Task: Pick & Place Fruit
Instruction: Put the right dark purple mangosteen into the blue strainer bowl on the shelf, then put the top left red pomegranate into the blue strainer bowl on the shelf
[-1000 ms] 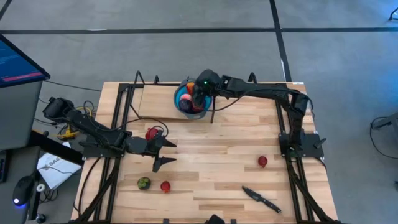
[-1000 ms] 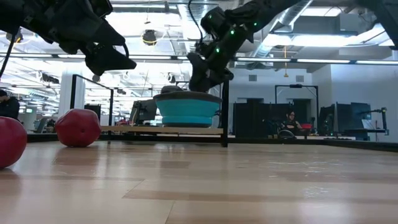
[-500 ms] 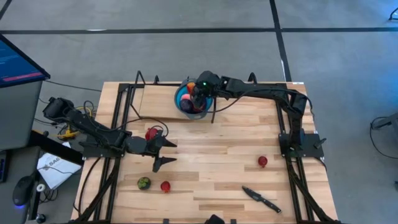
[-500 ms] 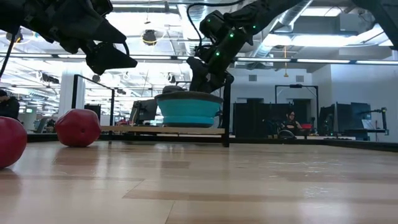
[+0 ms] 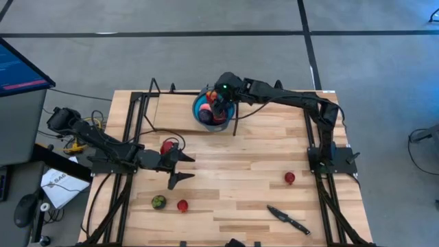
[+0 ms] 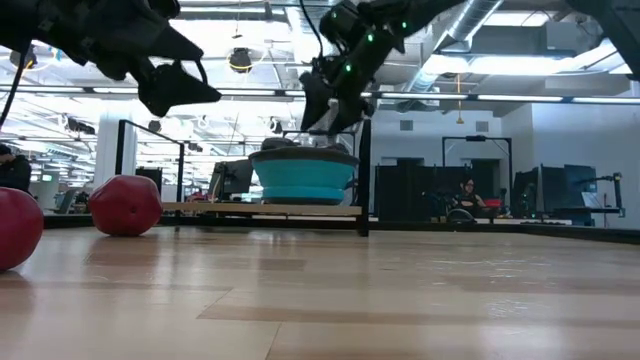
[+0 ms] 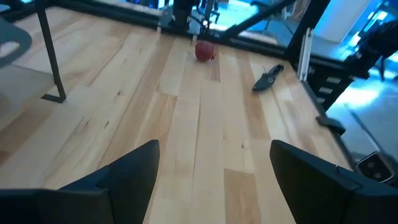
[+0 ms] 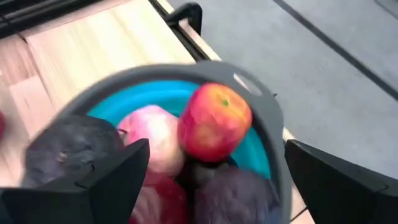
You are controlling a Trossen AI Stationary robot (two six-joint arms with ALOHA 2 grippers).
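Note:
A blue bowl [image 5: 206, 111] with a grey rim stands at the table's far edge. It holds several fruits: a red-orange one [image 8: 214, 121], a pink one [image 8: 151, 140], two dark purple ones [image 8: 69, 149] and a red one. My right gripper [image 8: 217, 146] hangs open just above them and touches none; the low view shows that gripper [image 6: 325, 103] over the bowl's rim. Loose on the table lie a red fruit [image 5: 167, 147], a greenish one [image 5: 158, 202], another red [image 5: 182, 205] and one more red [image 5: 289, 178]. My left gripper [image 5: 186, 169] waits open at centre left.
A black-handled knife [image 5: 288, 219] lies near the front right edge. Dark frame posts [image 5: 234, 127] stand beside the bowl, and metal frames run along the table's left and right sides. Bare wood lies between the two arms.
My right gripper has stayed just above the bowl's rim, and its fingers stand wider apart than before. The fruits stay in the bowl.

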